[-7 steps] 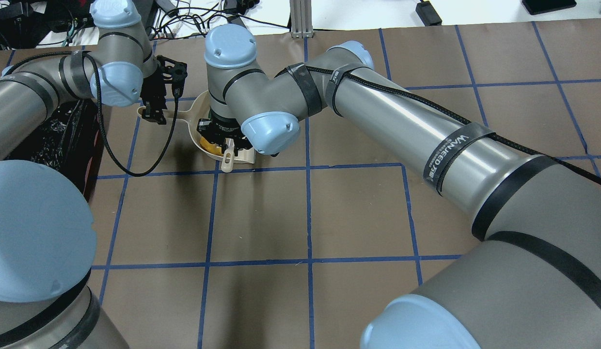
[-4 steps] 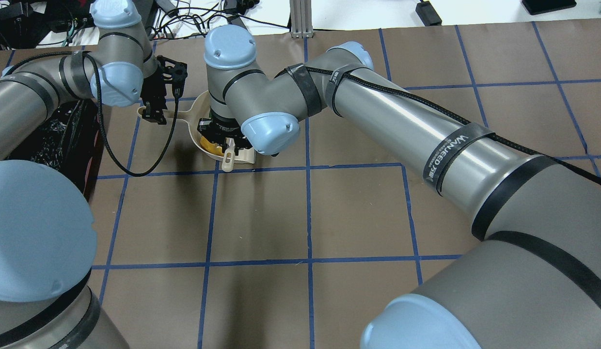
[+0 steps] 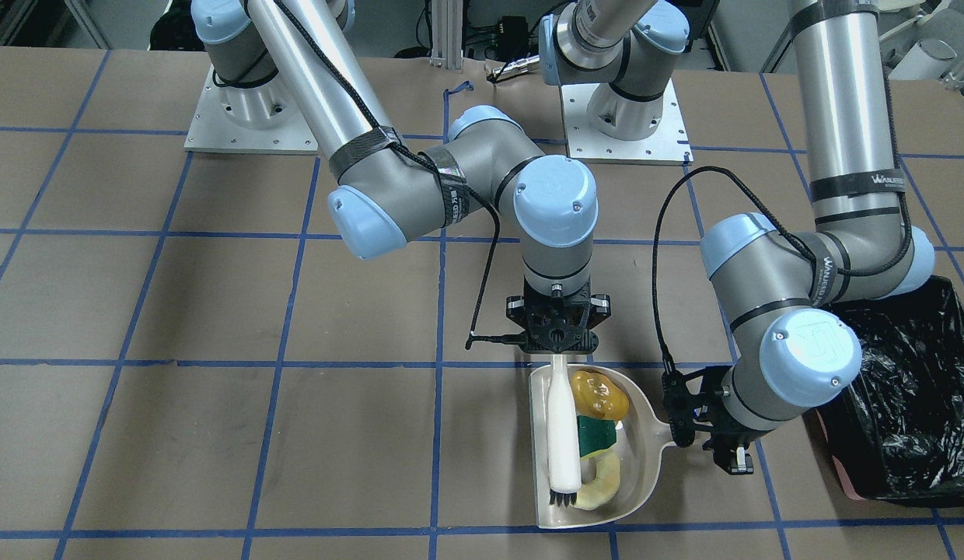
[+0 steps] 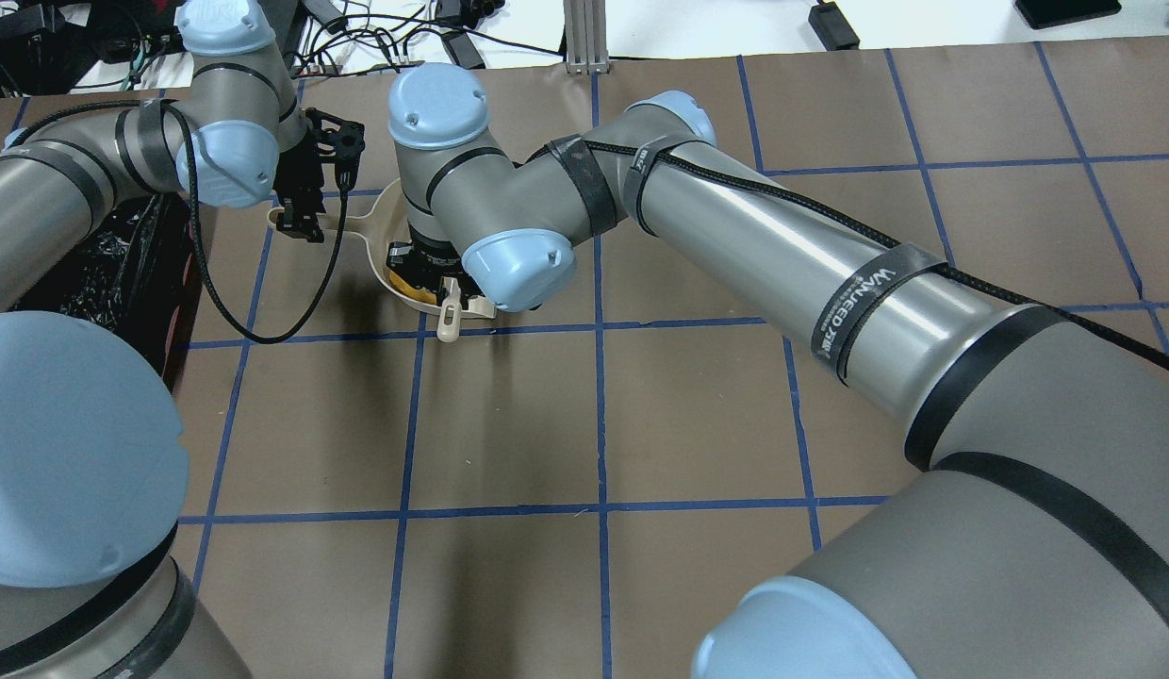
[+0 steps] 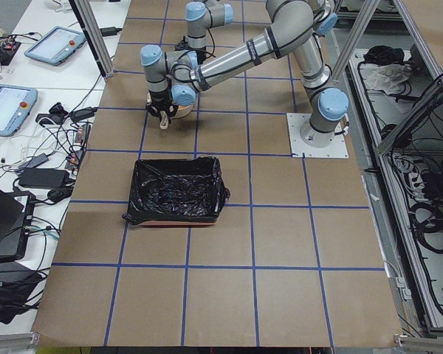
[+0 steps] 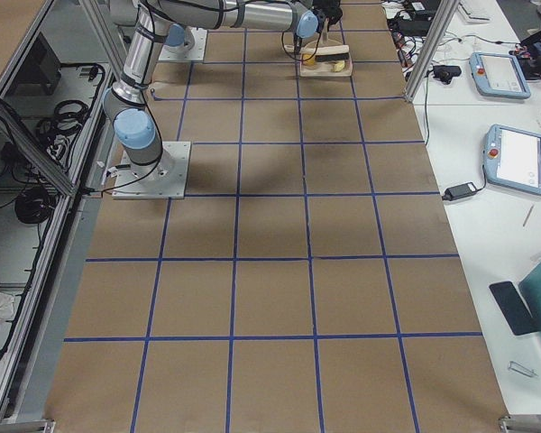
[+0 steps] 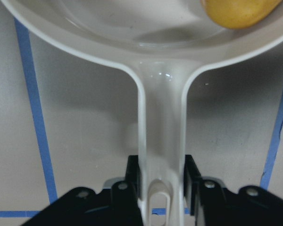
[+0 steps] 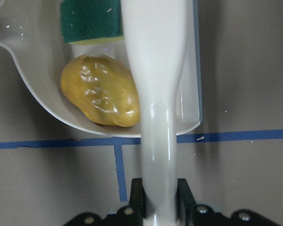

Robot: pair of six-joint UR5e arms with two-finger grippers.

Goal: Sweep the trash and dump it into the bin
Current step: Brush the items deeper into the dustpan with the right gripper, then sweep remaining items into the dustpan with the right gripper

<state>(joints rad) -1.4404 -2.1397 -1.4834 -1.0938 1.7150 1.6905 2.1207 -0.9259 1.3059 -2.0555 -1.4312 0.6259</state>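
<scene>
Left gripper [image 7: 162,188] is clamped narrow on the handle of the beige plastic dustpan [image 3: 640,460], flat on the brown-paper worktop [image 3: 218,435] near the operators' edge. Right gripper [image 8: 161,197] grips the white plastic brush [image 3: 563,435], which lies along the pan's lip.

All trash is in the pan: glossy orange-yellow potato-shaped lump [image 3: 599,393], green-topped sponge block [image 3: 597,434], pale crescent melon slice [image 3: 604,486]. The black-bag-lined rectangular bin [image 3: 909,412] sits apart, beyond the handle.

Melon slice [image 3: 603,482] partly behind brush [image 3: 564,435]

Both wrist cameras look closely down, sharing the trash [image 8: 100,90].
</scene>
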